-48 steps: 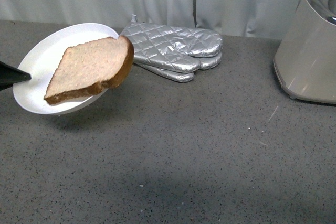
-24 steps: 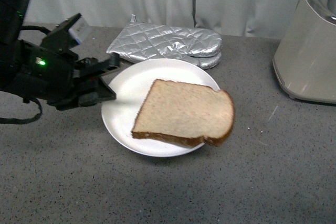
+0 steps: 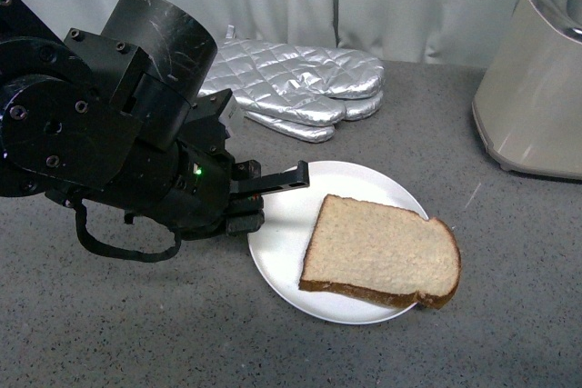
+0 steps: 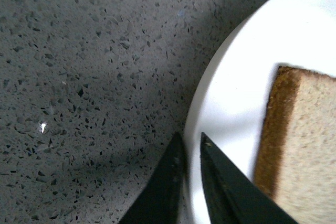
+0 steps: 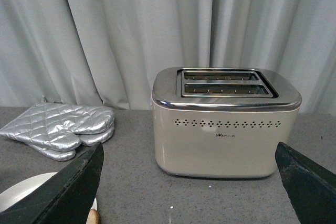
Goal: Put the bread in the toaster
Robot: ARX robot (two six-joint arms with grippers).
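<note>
- The bread (image 3: pixel 382 252) lies flat on the right half of a round white plate (image 3: pixel 282 224), in the middle of the grey speckled countertop (image 3: pixel 136 333).
- The left wrist view shows only the slice's dark crust edge and a strip of crumb; the rest is cut off.
- In the front view its long axis runs left to right. The rounded end points right, toward the toaster's side, and overhangs the plate's rim. The straight end faces the left gripper (image 3: pixel 273 195).
- That gripper pinches the plate's left rim, one finger above and one below. The black arm hides the rim behind it.
- Whether the plate rests on the countertop or sits just above it cannot be told.
- The toaster (image 3: pixel 532 88) stands well apart at the right and is cut off by the frame edge. The right wrist view shows its two top slots.
- The right gripper (image 5: pixel 189 150) shows only in its own view, fingers spread wide and holding nothing.
- Silver quilted oven mitts (image 3: pixel 291 84) lie behind the plate, partly hidden by the arm.
</note>
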